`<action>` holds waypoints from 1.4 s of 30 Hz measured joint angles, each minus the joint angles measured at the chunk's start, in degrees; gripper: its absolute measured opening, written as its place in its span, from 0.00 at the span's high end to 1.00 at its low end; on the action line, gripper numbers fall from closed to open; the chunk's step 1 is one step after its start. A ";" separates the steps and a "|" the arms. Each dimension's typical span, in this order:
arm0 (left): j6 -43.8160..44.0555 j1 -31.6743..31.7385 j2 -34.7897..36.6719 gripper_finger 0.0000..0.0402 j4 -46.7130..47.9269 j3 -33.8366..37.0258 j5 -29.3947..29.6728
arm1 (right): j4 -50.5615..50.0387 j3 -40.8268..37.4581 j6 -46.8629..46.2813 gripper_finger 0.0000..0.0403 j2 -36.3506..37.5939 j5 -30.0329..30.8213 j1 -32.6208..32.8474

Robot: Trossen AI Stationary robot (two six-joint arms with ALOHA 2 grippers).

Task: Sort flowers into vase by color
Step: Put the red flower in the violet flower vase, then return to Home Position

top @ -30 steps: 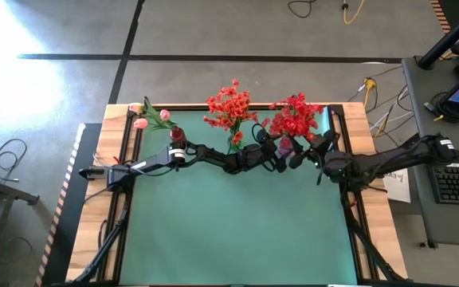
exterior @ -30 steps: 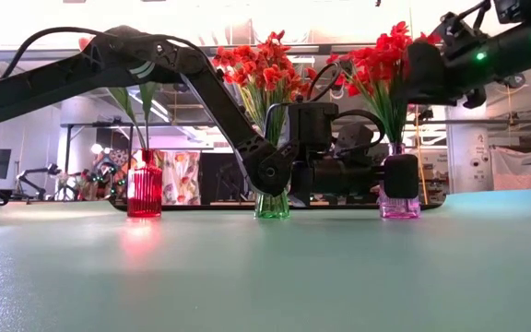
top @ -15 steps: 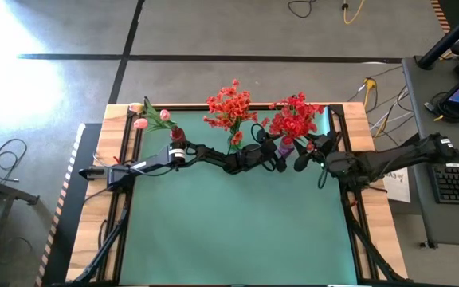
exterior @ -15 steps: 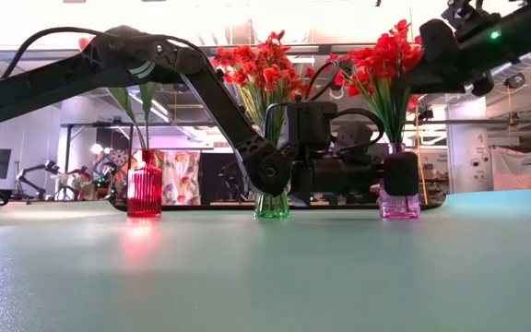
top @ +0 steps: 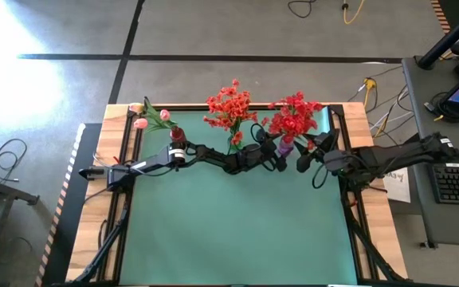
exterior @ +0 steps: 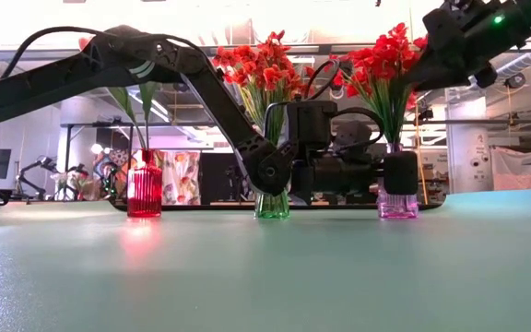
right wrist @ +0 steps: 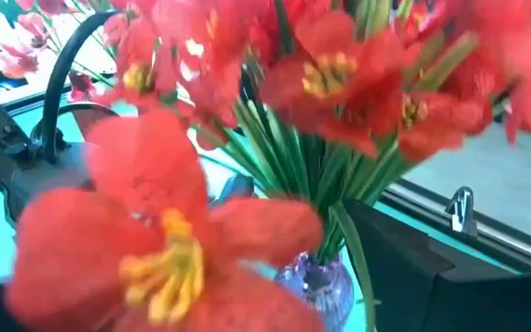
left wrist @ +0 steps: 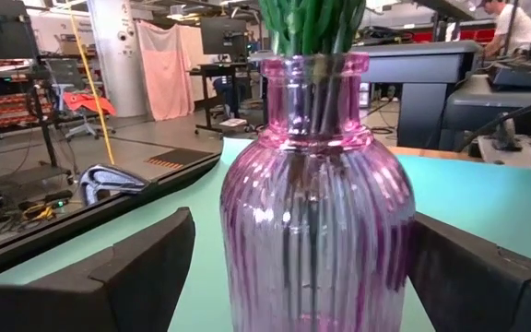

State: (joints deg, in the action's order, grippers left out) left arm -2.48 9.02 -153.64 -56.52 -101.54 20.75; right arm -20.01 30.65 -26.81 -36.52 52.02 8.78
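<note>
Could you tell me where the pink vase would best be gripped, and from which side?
Probably at its ribbed body, level from the table's left side. The pink vase stands upright, with a narrow neck packed with green stems and blossoms overhead, so the top is blocked. The left gripper already has open fingers on either side of the body.

Your left arm stretches from the table's 9 o'clock edge toward 1 o'clock, its left gripper (top: 282,156) low at the tabletop with fingers (left wrist: 146,267) spread wide. Your right arm reaches in from 3 o'clock, its right gripper (top: 303,156) raised, fingers (right wrist: 404,267) apart
</note>
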 joint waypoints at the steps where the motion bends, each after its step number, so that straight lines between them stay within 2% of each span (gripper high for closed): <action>1: 0.02 0.00 0.00 0.13 0.03 0.00 0.29 | -0.42 0.00 -0.53 0.48 -0.01 -0.08 0.00; 8: 0.01 -0.12 0.02 0.11 1.14 0.00 0.48 | -1.13 0.08 -2.19 0.48 0.55 -2.04 0.00; 14: 0.00 -0.37 0.02 0.03 1.10 0.00 0.46 | -3.21 1.37 -3.86 0.39 0.65 -3.00 0.00; 21: 0.02 -0.37 0.02 0.02 0.74 0.00 1.01 | -13.53 5.41 -10.47 0.31 0.51 -6.11 0.00; 29: 0.04 -0.74 0.02 0.01 0.99 0.00 1.23 | -19.42 7.76 -14.72 0.30 0.47 -11.79 -0.02; 42: -0.07 -1.75 0.02 0.01 4.55 0.00 1.25 | -23.25 9.03 -16.29 0.30 0.45 -13.53 -0.02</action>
State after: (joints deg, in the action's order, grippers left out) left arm -2.55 7.27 -153.62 -51.96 -101.54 22.00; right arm -43.27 39.68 -43.10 -36.07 38.48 8.75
